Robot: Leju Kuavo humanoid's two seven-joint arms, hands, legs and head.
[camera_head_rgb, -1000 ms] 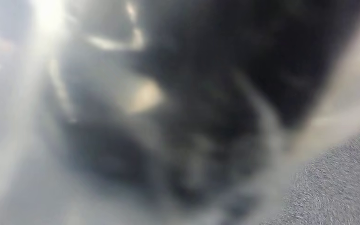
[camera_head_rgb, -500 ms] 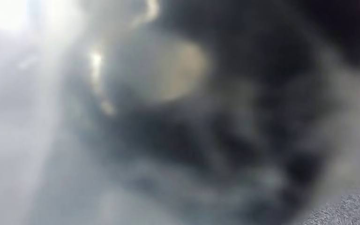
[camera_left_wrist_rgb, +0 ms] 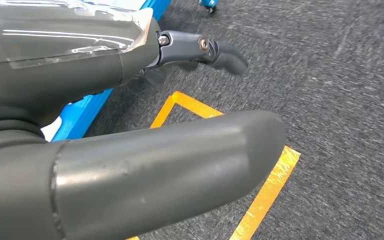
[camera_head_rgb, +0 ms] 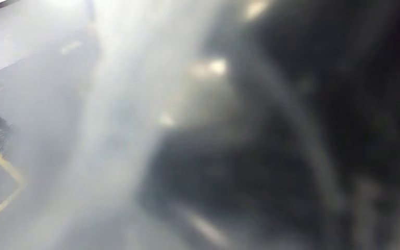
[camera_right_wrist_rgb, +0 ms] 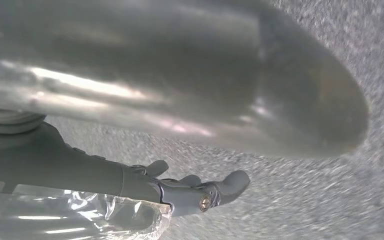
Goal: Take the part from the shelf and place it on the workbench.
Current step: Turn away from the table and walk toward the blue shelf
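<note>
Each of my hands is a dark, smooth body wrapped in clear plastic film. In the left wrist view I see the dark fingers [camera_left_wrist_rgb: 215,50] of my left hand [camera_left_wrist_rgb: 140,160], whose thick thumb stretches out beside them. In the right wrist view the wrapped body is my right hand [camera_right_wrist_rgb: 180,75]. Both hands are open, above the floor. The head view is badly blurred, with a large dark mass [camera_head_rgb: 281,156] close to the camera.
Grey carpet lies below, marked with yellow tape lines [camera_left_wrist_rgb: 270,185] [camera_head_rgb: 0,161]. A blue frame edge [camera_left_wrist_rgb: 87,112] runs close to my left hand. A pale surface [camera_head_rgb: 10,36] shows at the far left of the head view.
The whole head picture has shifted, so the camera has moved. The blurred dark mass now sits more to the right. Carpet with yellow tape shows at the left instead of the lower right.
</note>
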